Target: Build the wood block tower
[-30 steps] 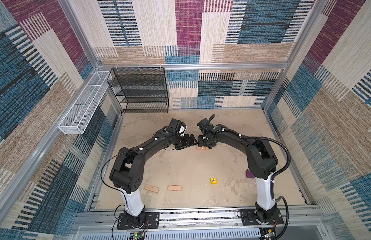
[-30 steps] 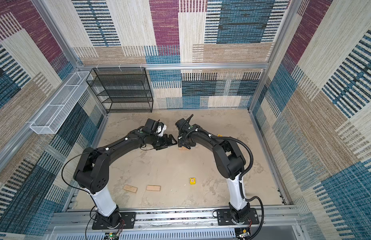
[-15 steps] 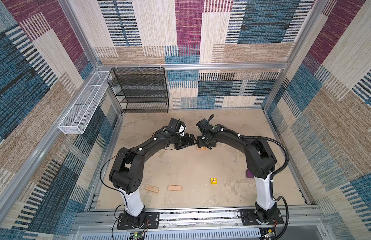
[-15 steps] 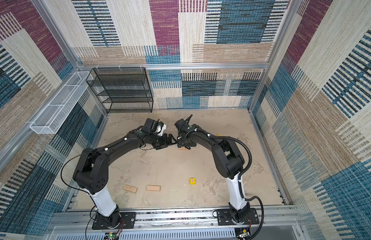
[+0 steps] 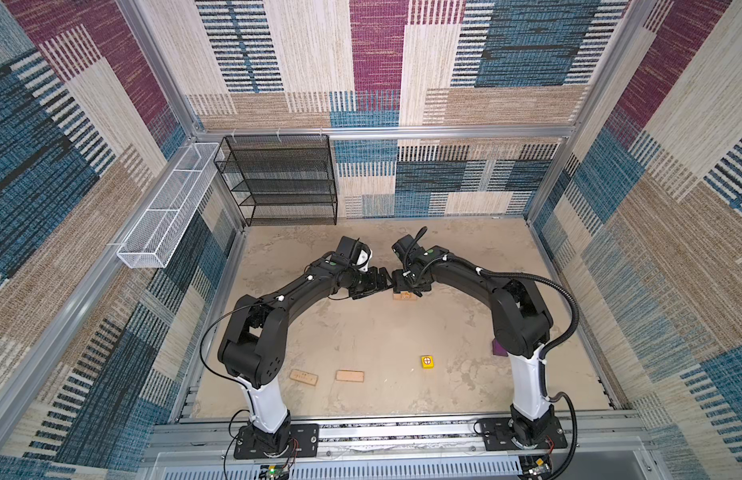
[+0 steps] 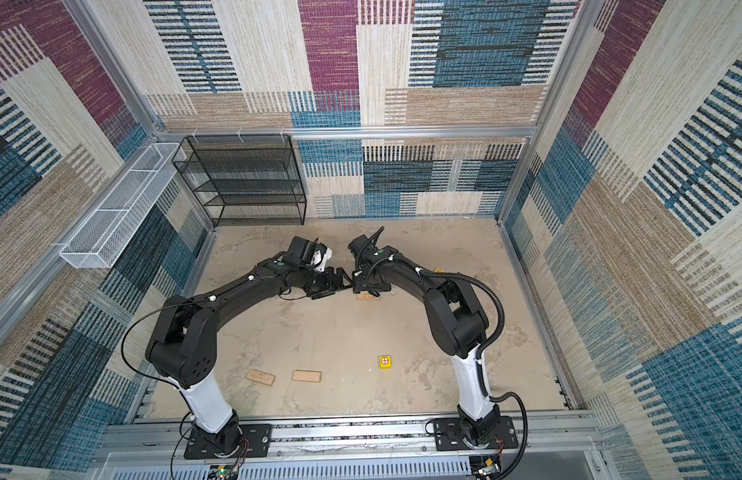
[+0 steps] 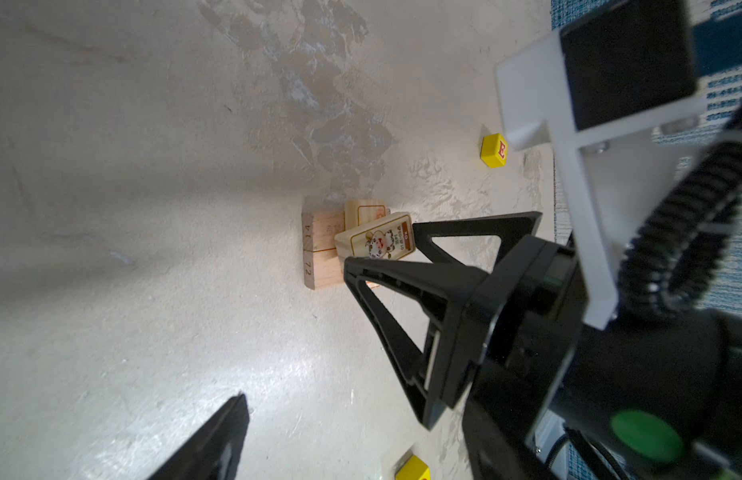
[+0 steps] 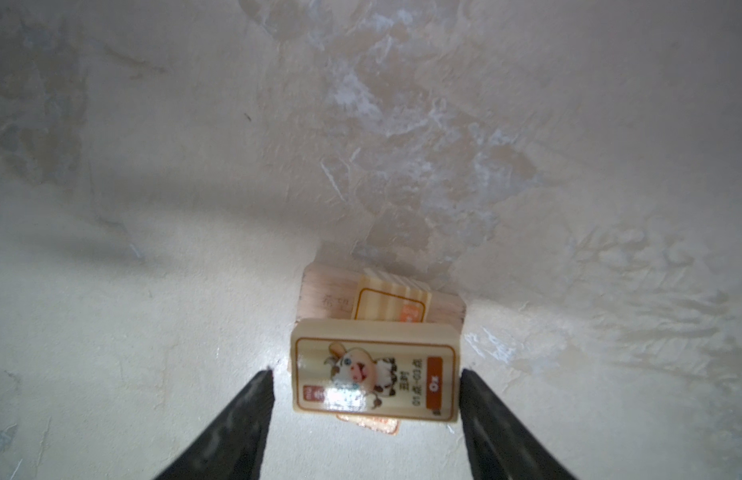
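Observation:
A low stack of tan wood blocks (image 5: 404, 296) stands at the middle back of the floor. Two base planks (image 7: 322, 249) lie side by side, and a plank with an orange frame (image 8: 392, 303) sits on them. Topmost is a plank printed with an ox (image 8: 375, 370). My right gripper (image 8: 367, 399) is open around it, with a clear gap on one side. My left gripper (image 5: 375, 283) hangs open and empty beside the stack; both of its fingers (image 7: 213, 436) show. Two loose planks (image 5: 304, 377) (image 5: 350, 376) and a yellow cube (image 5: 427, 362) lie near the front.
A second yellow cube (image 7: 494, 150) lies beyond the stack. The purple wedge (image 5: 499, 348) peeks out behind the right arm's elbow. A black mesh shelf (image 5: 284, 178) stands at the back left and a white wire basket (image 5: 165, 208) hangs on the left wall.
The right gripper's jaws have spread wider around the ox plank. Both arms have stayed almost where they were.

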Controlling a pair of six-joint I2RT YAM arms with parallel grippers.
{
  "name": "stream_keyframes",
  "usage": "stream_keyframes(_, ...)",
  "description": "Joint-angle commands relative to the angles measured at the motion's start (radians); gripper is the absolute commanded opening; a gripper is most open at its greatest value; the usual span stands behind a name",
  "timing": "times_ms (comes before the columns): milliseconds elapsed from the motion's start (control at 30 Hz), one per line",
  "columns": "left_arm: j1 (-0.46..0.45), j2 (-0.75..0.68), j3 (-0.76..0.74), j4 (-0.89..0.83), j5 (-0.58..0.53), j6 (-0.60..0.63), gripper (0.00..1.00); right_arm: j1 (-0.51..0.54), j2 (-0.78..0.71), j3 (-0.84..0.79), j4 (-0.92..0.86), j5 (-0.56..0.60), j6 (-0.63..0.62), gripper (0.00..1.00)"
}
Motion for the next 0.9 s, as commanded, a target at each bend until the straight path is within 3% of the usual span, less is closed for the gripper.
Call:
stream_keyframes(0,0.000,-0.011,-0.003,0.019,0.002,-0.011,0.86,0.001,-0.008,0.004,-0.003,0.009,0.013,0.73)
stream_keyframes(400,0.000,-0.015,-0.003,0.016,0.000,-0.007,0.86,0.000,-0.037,-0.017,-0.006,-0.004,0.008,0.73)
stream_keyframes(533,0.010,-0.026,0.016,-0.014,-0.021,0.020,0.86,0.000,-0.097,-0.069,0.013,-0.011,-0.049,0.73)
stream_keyframes(700,0.062,-0.102,0.038,-0.057,-0.105,0.090,0.86,0.001,-0.221,-0.154,0.103,0.033,-0.264,0.69)
stream_keyframes(867,0.079,-0.203,0.063,-0.108,-0.215,0.225,0.86,-0.001,-0.372,-0.326,0.291,-0.149,-0.715,0.72)
